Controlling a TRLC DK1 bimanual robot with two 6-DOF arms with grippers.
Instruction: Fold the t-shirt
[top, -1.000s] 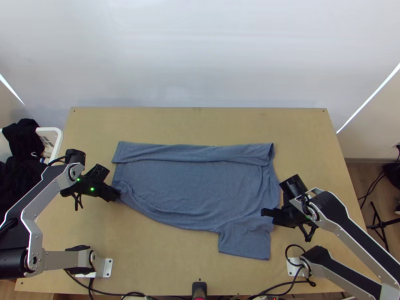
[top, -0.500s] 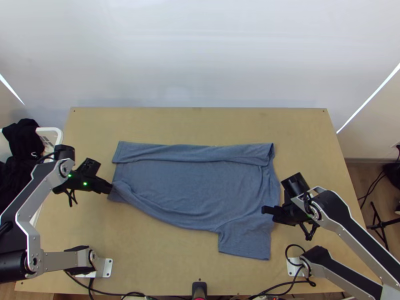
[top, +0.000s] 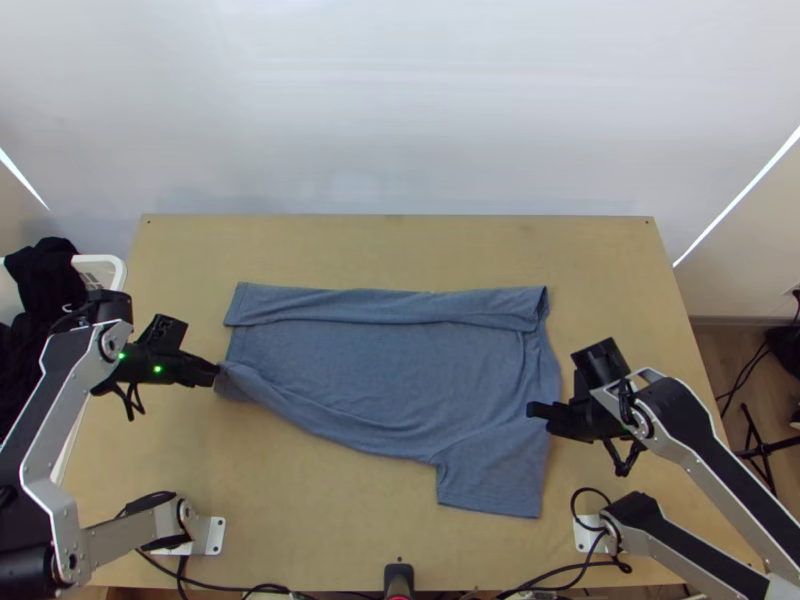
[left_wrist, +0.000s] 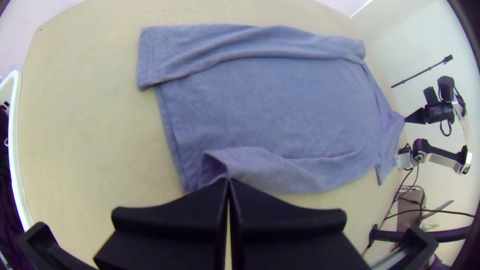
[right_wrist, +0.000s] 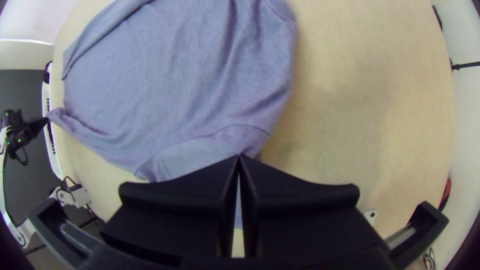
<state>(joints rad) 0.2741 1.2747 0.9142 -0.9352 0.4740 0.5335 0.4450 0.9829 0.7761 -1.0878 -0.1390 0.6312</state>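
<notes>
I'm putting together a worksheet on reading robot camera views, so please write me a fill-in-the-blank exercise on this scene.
1. The T-shirt on the table is ____ in colour.
2. In the top view, its far long edge lies ____ over onto it.
3. The left gripper holds it near a hem corner, the right gripper near a ____.
4. The white basket stands on the ____ gripper's side.

Missing words: blue; folded; sleeve; left.
</notes>
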